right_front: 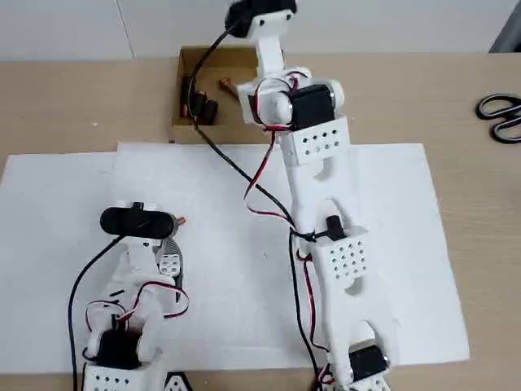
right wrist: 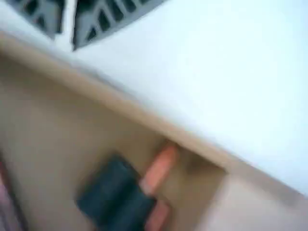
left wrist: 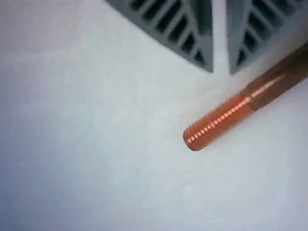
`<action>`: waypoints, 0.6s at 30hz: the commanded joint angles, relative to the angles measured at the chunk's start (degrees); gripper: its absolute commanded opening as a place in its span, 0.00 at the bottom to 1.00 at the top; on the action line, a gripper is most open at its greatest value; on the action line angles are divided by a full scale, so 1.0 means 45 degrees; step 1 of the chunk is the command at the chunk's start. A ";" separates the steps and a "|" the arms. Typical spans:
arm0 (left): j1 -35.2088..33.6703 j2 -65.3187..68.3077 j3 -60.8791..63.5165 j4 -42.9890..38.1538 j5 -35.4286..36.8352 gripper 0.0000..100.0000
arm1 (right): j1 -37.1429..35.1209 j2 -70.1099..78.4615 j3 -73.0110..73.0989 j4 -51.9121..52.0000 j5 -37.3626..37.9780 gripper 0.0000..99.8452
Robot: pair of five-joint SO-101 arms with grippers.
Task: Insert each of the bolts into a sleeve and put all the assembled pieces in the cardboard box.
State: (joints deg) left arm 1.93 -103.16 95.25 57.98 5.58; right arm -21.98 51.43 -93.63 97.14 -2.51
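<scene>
A copper bolt [left wrist: 226, 118] lies on the white paper [right_front: 228, 269], threaded end free, just beside my left gripper [left wrist: 220, 67], whose grey fingers stand shut with nothing between them. From above, the bolt's tip [right_front: 181, 220] peeks out next to the left arm's black camera. My right arm stretches across the sheet to the cardboard box [right_front: 181, 122]. Its gripper [right wrist: 71, 21] hangs by the box's near edge, fingers shut and empty. Inside the box lie black sleeves [right_front: 200, 107] with copper bolts in them; one assembled piece [right wrist: 122, 195] is seen from the right wrist.
Black-handled scissors [right_front: 501, 114] lie at the table's right edge. Cables trail from the box area across the paper toward the right arm's base. The wooden table [right_front: 81, 106] surrounds the sheet.
</scene>
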 commanded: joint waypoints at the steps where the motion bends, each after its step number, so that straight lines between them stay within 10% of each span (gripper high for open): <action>1: -0.0020 -0.0137 -0.0596 -0.0039 -0.0020 0.01 | 0.0381 -0.1026 0.0039 0.0361 -0.0137 0.00; 18: -0.0020 -0.0137 -0.0752 0.0020 -0.0020 0.01 | 0.0010 -0.7629 1.1995 0.0244 -0.0176 0.00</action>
State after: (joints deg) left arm 1.93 -103.16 95.25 57.98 5.58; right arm -22.07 22.77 -44.84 98.29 -2.86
